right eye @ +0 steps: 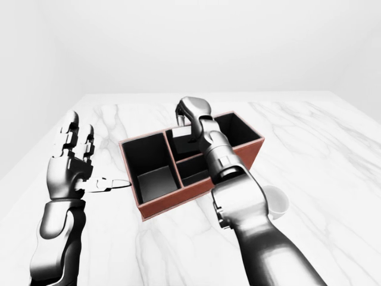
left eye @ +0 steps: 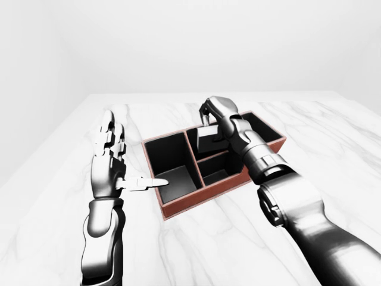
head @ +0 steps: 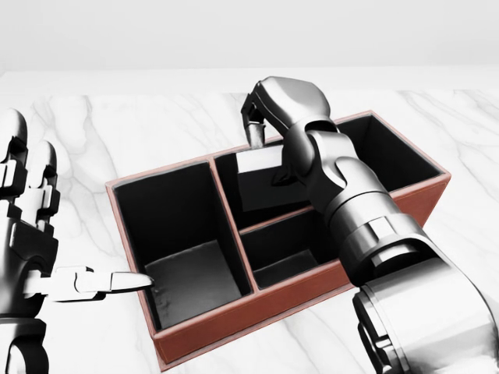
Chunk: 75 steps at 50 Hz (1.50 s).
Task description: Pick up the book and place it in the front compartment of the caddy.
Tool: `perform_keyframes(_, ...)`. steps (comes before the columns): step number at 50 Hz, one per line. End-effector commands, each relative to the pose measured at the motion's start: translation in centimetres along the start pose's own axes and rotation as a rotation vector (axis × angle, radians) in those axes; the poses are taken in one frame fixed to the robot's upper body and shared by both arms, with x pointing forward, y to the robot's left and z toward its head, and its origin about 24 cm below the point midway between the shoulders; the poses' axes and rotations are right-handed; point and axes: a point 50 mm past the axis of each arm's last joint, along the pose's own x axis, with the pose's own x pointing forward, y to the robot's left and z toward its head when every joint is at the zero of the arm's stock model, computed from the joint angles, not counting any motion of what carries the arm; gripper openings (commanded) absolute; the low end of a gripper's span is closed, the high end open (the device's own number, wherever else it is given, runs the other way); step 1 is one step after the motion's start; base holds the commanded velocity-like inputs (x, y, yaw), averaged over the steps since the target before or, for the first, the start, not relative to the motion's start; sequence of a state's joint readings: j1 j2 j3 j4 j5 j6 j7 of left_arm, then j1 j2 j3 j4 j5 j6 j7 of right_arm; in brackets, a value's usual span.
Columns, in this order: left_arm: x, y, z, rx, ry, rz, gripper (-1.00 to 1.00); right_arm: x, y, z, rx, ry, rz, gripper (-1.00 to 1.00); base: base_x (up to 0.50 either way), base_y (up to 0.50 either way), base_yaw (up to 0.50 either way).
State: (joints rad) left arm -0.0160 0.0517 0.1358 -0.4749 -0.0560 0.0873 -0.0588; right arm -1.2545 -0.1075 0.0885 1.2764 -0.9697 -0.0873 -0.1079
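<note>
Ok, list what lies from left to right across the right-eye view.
Left hand with open fingers, then the red-brown caddy, with the right hand holding the book over it, then a white cup on the marble table.

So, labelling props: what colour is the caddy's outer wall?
Reddish brown on the caddy, black inside; head view shows it best.

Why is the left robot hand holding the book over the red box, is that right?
Not quite: the head view shows the right robot hand holding the book over the red caddy. The left robot hand is open beside it.
</note>
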Motion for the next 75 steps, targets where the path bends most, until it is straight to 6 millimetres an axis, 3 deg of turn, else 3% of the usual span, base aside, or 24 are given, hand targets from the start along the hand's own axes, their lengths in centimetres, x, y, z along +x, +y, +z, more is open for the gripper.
perform_keyframes(1,0.0,0.0,0.1,0.000,-0.004,-0.001,1.00,0.1,-0.8,-0.1,-0.009,0.001,-0.056,-1.00,0.00,0.00,0.00)
perform_keyframes(41,0.0,0.0,0.1,-0.001,-0.003,0.000,1.00,0.2,-0.6,1.3,-0.006,-0.032,-0.059,-1.00,0.00,0.00,0.00)
perform_keyframes(75,0.0,-0.1,0.1,0.000,-0.005,-0.001,1.00,0.0,0.1,0.7,-0.023,-0.015,-0.116,-1.00,0.00,0.00,0.00)
